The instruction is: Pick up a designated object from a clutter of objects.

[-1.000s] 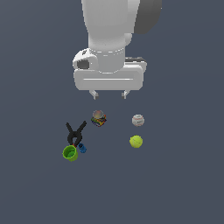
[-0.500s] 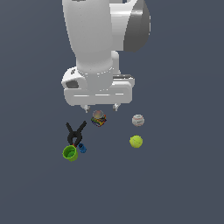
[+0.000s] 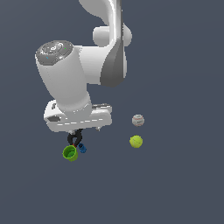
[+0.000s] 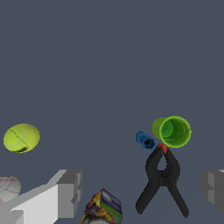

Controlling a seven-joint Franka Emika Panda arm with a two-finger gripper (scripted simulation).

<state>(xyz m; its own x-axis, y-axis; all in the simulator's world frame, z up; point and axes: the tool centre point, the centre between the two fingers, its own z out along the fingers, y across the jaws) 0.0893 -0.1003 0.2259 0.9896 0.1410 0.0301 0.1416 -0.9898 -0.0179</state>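
Observation:
The lime-green cup (image 3: 70, 153) lies on its side at the exterior view's lower left, its mouth showing in the wrist view (image 4: 172, 131). A tiny blue piece (image 4: 145, 140) and a black spring clamp (image 4: 162, 181) touch it. My gripper (image 3: 85, 130) hangs open and empty above the clamp, just up and right of the cup in the exterior view. In the wrist view the gripper (image 4: 140, 190) has its fingers (image 4: 68, 192) wide apart, with the clamp and the multicoloured can (image 4: 103, 208) between them. The hand hides the can in the exterior view.
A whitish ball (image 3: 138, 120) and a yellow-green ball (image 3: 136, 141) lie to the exterior view's right of the hand. They also show in the wrist view, the yellow-green ball (image 4: 21, 138) and the whitish ball (image 4: 8, 188). The floor is plain dark grey.
The arm has swung to the exterior view's left and come lower. The hand now covers the can and part of the clamp. No object has moved.

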